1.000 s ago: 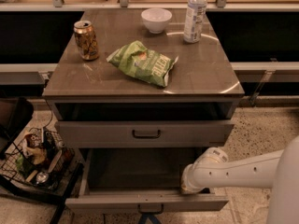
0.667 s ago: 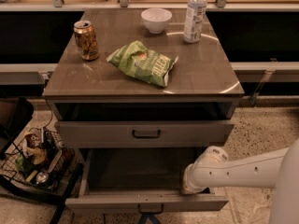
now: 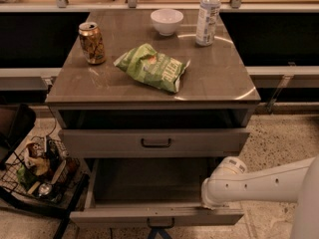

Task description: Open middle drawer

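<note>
The middle drawer (image 3: pixel 157 216) is the grey-brown front with a small dark handle, second from the top. It stands pulled well out, and its dark inside (image 3: pixel 149 180) shows empty. My white arm (image 3: pixel 264 183) reaches in from the right. My gripper (image 3: pixel 210 202) is at the arm's end, down at the drawer's right front corner, just behind the front panel. The wrist hides most of it. The top drawer (image 3: pixel 154 143) above is pushed in.
On the cabinet top (image 3: pixel 219 78) lie a green chip bag (image 3: pixel 152 67), a soda can (image 3: pixel 92 43), a white bowl (image 3: pixel 166 21) and a water bottle (image 3: pixel 207 15). A black wire basket (image 3: pixel 37 171) of items stands on the floor at the left.
</note>
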You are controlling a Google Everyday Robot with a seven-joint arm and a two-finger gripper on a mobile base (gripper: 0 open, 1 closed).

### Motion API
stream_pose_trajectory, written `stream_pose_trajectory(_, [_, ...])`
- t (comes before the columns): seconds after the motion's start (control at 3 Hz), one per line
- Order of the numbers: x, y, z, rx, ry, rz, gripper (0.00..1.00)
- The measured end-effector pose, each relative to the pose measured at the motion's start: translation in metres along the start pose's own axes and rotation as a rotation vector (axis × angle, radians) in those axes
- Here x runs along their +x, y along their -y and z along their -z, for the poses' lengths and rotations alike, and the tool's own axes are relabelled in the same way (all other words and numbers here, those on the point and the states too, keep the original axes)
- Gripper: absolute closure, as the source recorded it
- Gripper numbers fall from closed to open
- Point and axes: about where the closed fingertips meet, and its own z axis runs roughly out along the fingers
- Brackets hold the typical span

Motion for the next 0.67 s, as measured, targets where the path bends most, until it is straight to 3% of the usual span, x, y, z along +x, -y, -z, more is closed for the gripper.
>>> stream_pose_trajectory(0.67, [0.022, -0.042, -0.017, -0.091, -0.03, -0.026, 1.0])
